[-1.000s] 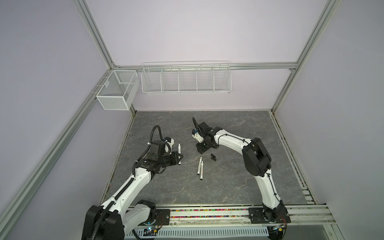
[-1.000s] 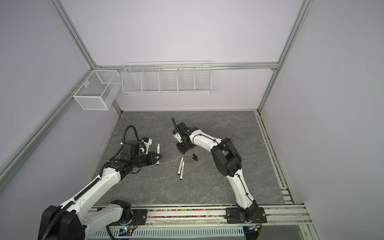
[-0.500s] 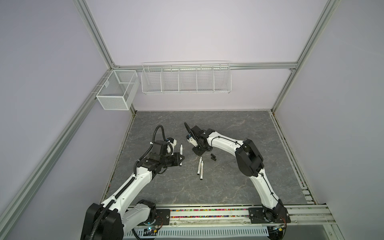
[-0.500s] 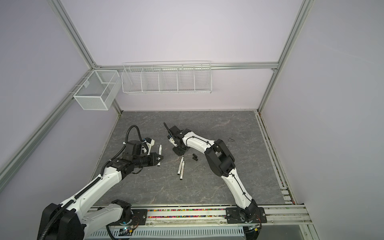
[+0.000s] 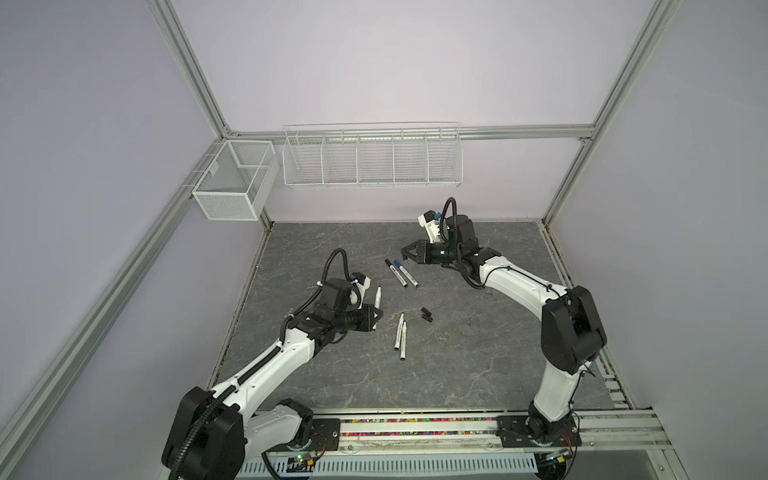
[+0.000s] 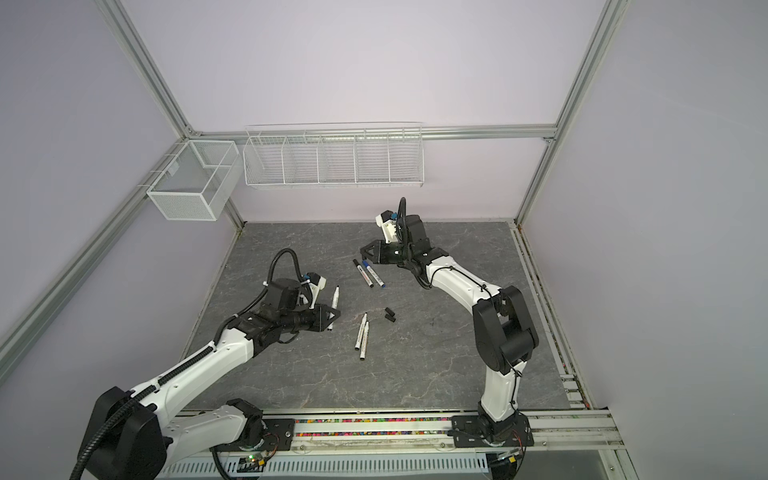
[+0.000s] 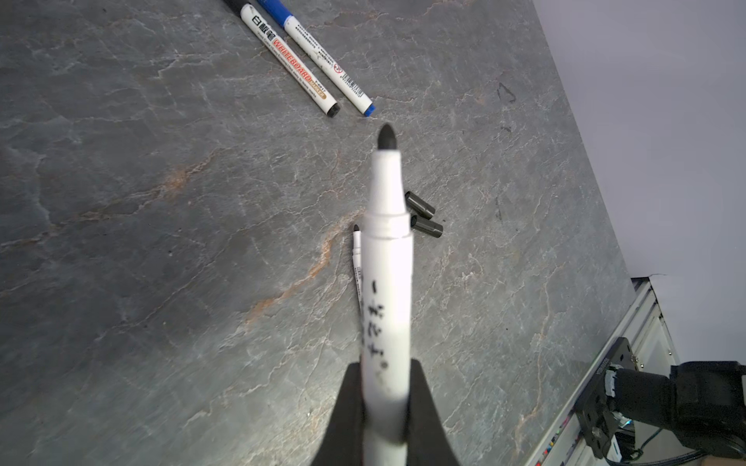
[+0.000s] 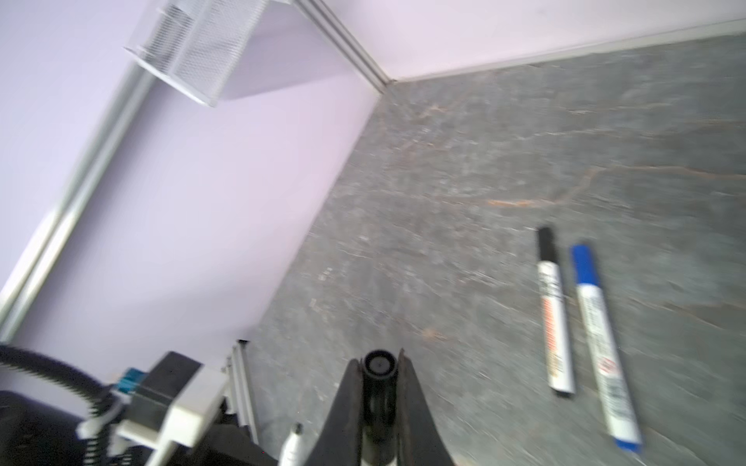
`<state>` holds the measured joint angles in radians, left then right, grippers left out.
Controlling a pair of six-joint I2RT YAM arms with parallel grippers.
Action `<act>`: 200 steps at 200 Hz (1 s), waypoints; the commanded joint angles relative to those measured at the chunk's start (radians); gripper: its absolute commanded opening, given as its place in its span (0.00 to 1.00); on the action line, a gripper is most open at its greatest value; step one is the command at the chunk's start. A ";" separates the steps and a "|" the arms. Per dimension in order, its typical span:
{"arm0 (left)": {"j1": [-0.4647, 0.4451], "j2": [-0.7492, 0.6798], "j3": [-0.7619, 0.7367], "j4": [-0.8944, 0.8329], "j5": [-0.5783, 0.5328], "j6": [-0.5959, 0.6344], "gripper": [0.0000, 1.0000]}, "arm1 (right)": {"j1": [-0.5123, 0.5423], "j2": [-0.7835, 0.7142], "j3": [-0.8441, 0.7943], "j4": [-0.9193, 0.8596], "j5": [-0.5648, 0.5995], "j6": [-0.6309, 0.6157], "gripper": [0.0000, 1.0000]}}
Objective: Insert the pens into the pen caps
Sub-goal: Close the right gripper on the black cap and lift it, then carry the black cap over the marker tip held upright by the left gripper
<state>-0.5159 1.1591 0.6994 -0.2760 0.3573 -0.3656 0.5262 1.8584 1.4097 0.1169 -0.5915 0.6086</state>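
Capping a third pen looks to be the step in hand. A black-capped pen [image 5: 396, 274] and a blue-capped pen [image 5: 406, 275] already lie finished side by side on the grey table [image 5: 478, 353].

The left gripper [image 7: 385, 365] is clamped on the barrel of an uncapped black marker pen [image 7: 387, 262], with the felt tip pointing away from the jaws. The right gripper [image 8: 377, 359] is pinched shut around a black pen cap [image 8: 378, 383], whose open mouth faces outward.

In a top view the right gripper [image 5: 405, 250] sits at about 1 o'clock from the held pen's tip and well apart from it, with the two finished pens on the table between them.

The next move calls for bringing the two arms together. The cap's mouth must line up with the pen's axis before it is pushed straight on, because a tilt would likely jam the tip on the rim.

Two bare pens [image 5: 400, 338] wait at 4 o'clock from the left gripper, and two loose black caps [image 5: 428, 318] at 3 o'clock.
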 commanded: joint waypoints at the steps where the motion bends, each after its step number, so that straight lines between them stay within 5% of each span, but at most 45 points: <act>1: -0.016 0.015 0.046 0.044 -0.031 -0.009 0.00 | 0.025 0.056 -0.046 0.292 -0.177 0.223 0.11; 94: -0.032 0.009 0.056 0.090 -0.094 -0.037 0.00 | 0.057 0.101 -0.013 0.234 -0.273 0.166 0.11; 200: -0.038 0.050 0.079 0.103 -0.073 -0.039 0.00 | 0.069 0.145 0.055 0.206 -0.253 0.149 0.11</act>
<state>-0.5461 1.2030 0.7441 -0.1844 0.2832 -0.4068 0.5873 1.9755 1.4342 0.2970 -0.8421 0.7517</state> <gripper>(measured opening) 0.111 0.148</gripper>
